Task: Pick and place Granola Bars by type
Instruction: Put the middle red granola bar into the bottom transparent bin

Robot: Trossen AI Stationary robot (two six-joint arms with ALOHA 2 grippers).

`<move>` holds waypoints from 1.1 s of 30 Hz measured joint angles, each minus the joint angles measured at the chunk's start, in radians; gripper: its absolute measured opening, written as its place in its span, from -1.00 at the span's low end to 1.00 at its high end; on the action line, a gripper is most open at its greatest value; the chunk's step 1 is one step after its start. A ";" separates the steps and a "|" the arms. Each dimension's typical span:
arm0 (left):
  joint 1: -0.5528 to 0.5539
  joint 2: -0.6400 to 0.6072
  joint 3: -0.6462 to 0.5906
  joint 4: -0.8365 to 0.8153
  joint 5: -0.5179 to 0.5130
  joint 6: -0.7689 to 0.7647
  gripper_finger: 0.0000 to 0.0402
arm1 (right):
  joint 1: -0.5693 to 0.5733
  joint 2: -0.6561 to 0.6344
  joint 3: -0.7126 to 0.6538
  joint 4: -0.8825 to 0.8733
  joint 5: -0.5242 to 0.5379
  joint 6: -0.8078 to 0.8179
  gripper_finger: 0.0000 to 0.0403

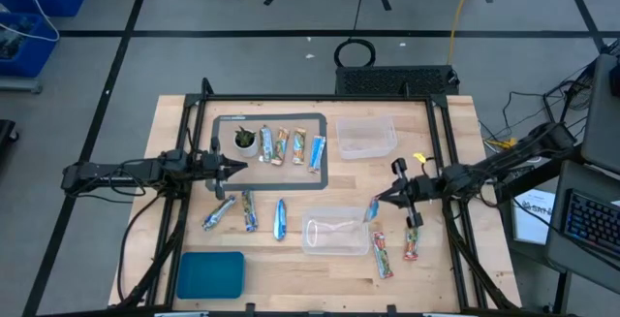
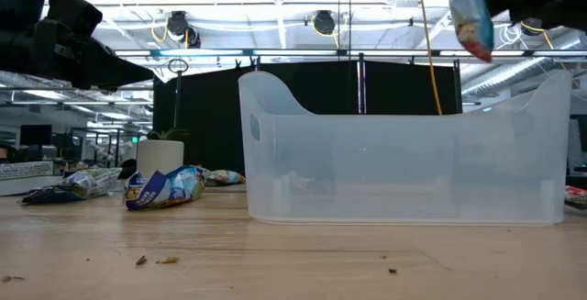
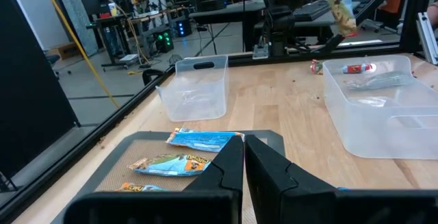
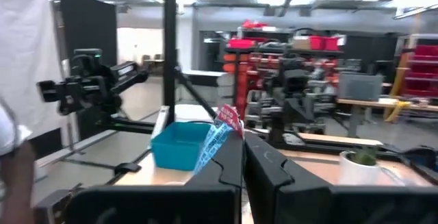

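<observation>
My right gripper (image 1: 376,201) is shut on one granola bar (image 2: 470,16), blue-white with a red end, held in the air by the right rim of the near clear bin (image 1: 336,233). My left gripper (image 1: 232,169) is shut and holds nothing, level over the left edge of the dark tray (image 1: 326,162). Several bars (image 1: 291,146) lie flat on that tray. Three bars (image 1: 250,210) lie on the wood near it, and two more (image 1: 395,250) lie right of the near bin. My right gripper pinches the bar between its two fingers by one wrapper end (image 4: 222,133). The fingers (image 4: 270,166) come roughly level from the table's right side. The bar hangs below them (image 3: 339,5), tilted and lifted clear of the table and the bin.
A second clear bin (image 1: 365,138) stands at the far side, right of the tray. A small white cup with a green plant (image 1: 245,141) sits on the tray's left part. A blue open box (image 1: 210,274) lies at the near left. Bare wood shows between the bins.
</observation>
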 joint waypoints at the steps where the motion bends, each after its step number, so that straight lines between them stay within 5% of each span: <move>1: 0.000 0.000 0.000 0.000 0.000 0.000 -0.88 | 0.000 0.023 0.018 0.000 -0.022 -0.001 -1.00; 20: 0.000 0.000 0.000 0.000 0.000 0.000 -0.88 | 0.001 0.407 0.349 -0.082 -0.152 0.027 -1.00; 33: 0.000 0.000 0.000 0.000 0.000 0.000 -0.88 | 0.000 0.587 0.504 -0.182 -0.149 0.050 -1.00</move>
